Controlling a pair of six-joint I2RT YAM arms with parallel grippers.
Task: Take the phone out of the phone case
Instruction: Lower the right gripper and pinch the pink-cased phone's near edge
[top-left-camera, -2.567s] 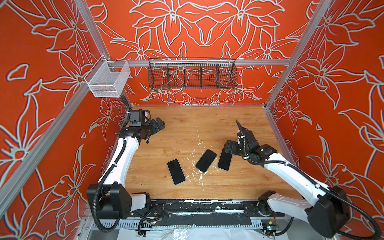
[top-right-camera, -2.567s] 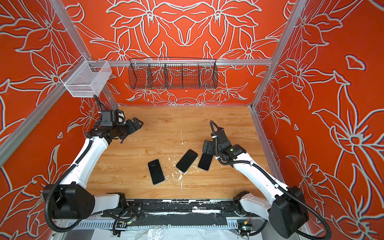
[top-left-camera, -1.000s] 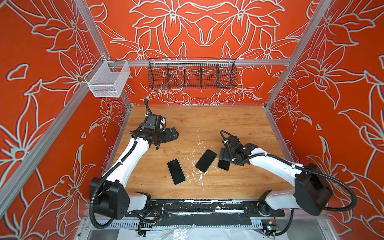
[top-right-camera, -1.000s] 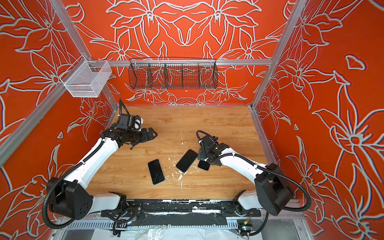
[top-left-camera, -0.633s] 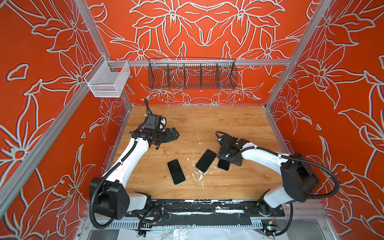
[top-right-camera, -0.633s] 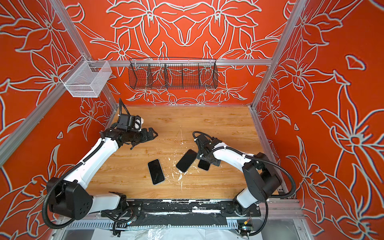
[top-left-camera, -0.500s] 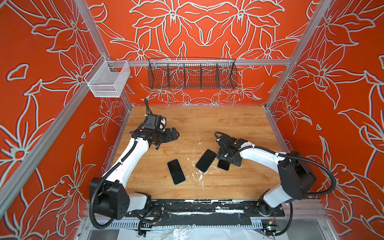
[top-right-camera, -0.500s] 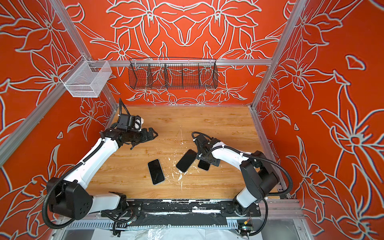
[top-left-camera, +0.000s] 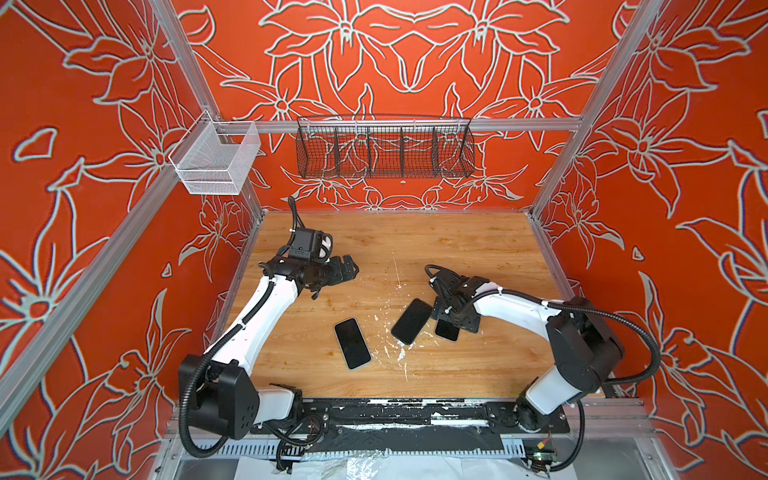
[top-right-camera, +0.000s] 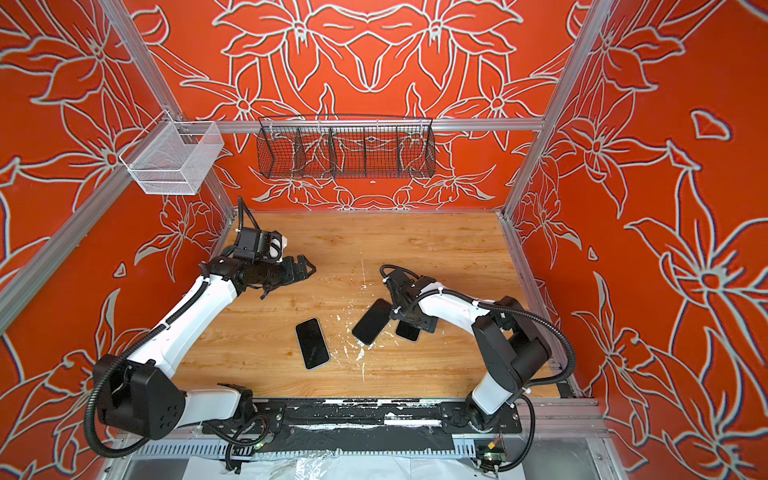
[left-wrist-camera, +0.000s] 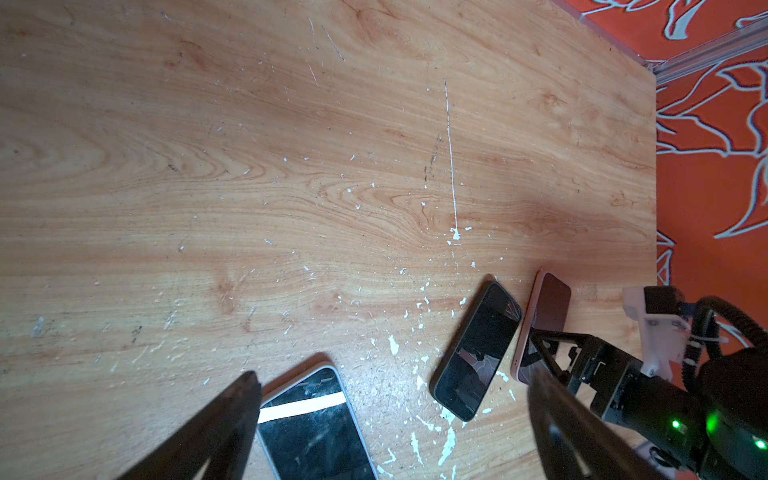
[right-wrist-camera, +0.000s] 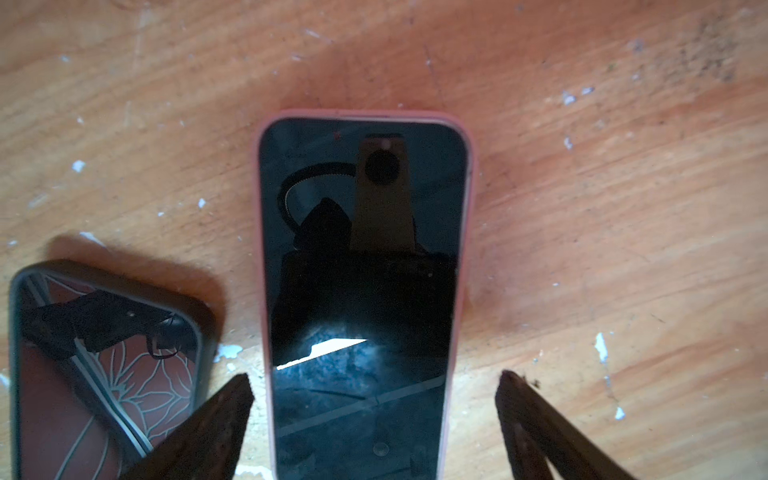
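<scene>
Plainly the right hand (right-wrist-camera: 374, 384) is lined up for a grasp: its two fingers are spread wide and hold nothing, one on either side of the phone (right-wrist-camera: 361, 249), which lies screen-up on the bench (top-left-camera: 457, 249) directly beneath the hand, fully seated in its pink case (right-wrist-camera: 361, 114). That straddle suits pinching the long edges so the case can be worked off. The left hand (left-wrist-camera: 392, 378), equally wide and empty, hangs well clear of the phone, probably waiting to steady or peel. Just beside the right hand's finger lies a cracked-screen phone (left-wrist-camera: 478, 353), and some way from the left hand's own fingers a pale-rimmed phone (left-wrist-camera: 307, 419). In both top views the right hand covers most of the pink case. The wrist view cuts off the phone's near end, reflections mask the screen, and I cannot tell whether the fingertips touch the bench.
</scene>
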